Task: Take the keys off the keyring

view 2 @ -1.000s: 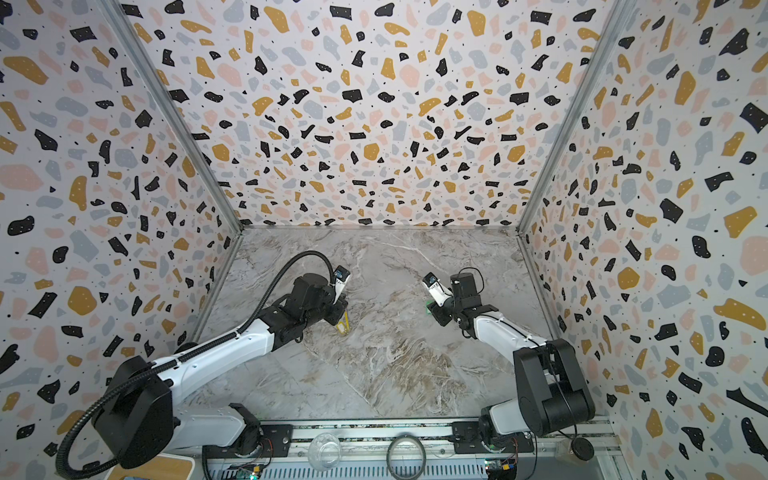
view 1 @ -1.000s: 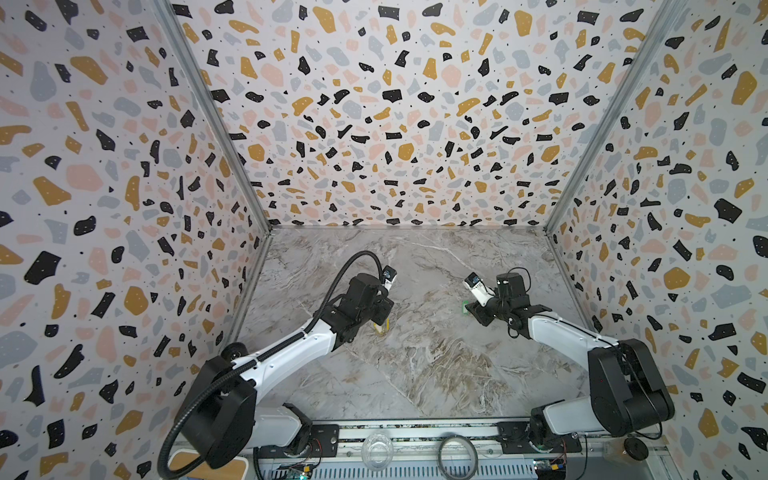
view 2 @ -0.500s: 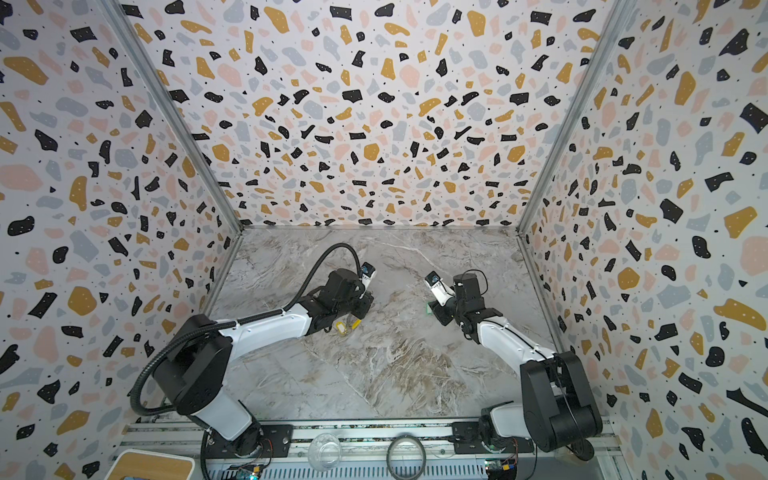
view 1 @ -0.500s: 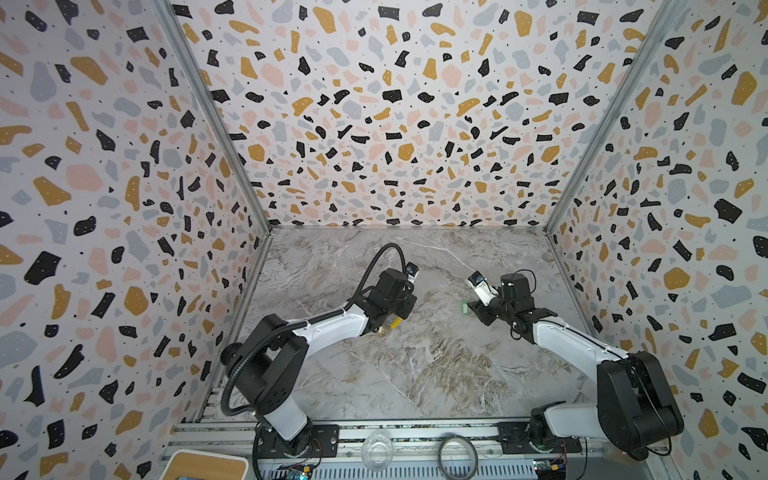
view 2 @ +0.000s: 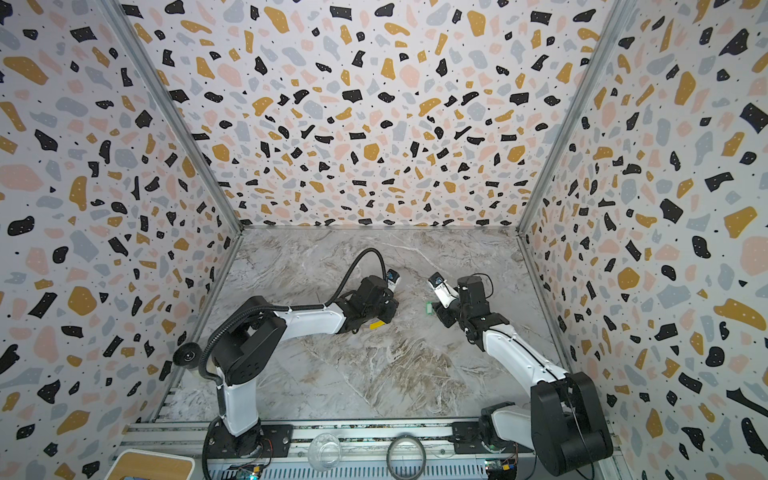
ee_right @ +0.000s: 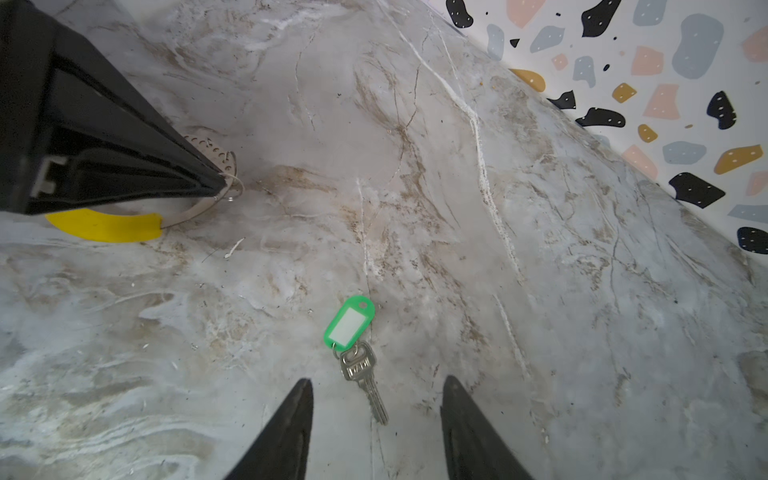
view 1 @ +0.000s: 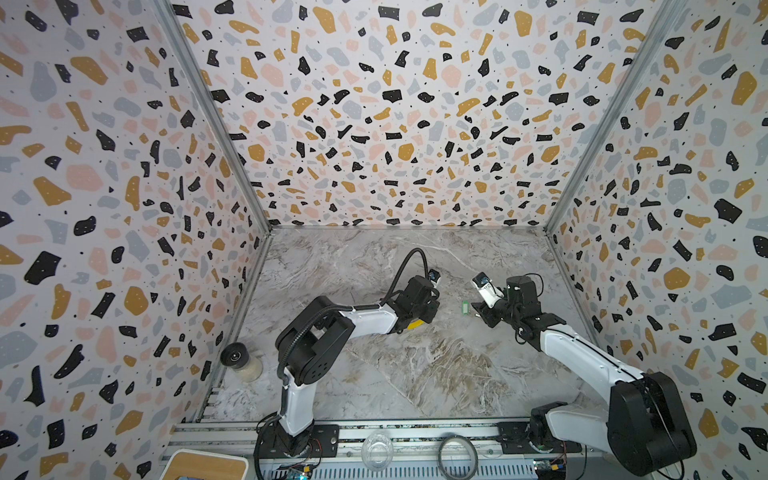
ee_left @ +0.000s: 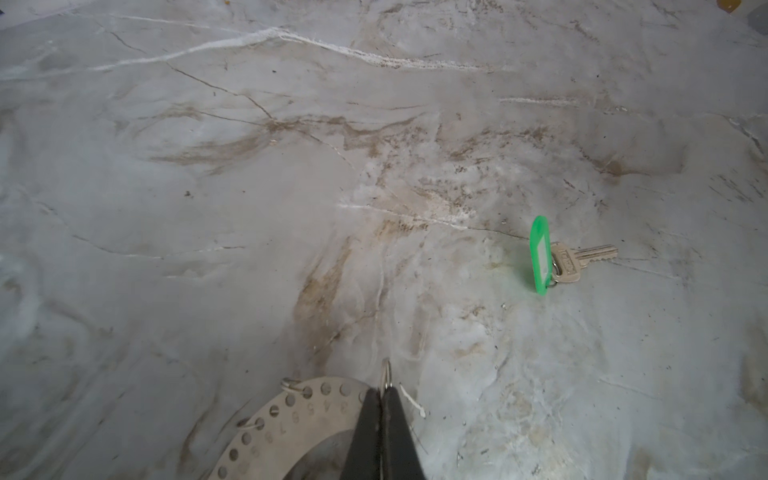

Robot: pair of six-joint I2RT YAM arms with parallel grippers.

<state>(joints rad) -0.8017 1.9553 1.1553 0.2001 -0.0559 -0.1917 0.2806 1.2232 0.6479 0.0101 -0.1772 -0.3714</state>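
Apart, perforated metal keyring (ee_left: 316, 411) and green-tagged key (ee_left: 567, 264).

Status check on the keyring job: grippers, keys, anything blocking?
Left gripper shut on the keyring. Right gripper open, hovering near the green-tag key. That key is off the ring, loose on the table. Nothing in the way.

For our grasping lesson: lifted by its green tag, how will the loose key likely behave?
The key would probably dangle, since only a small ring joins it to the green tag. Lying flat on the table, its thin blade may resist pinching.
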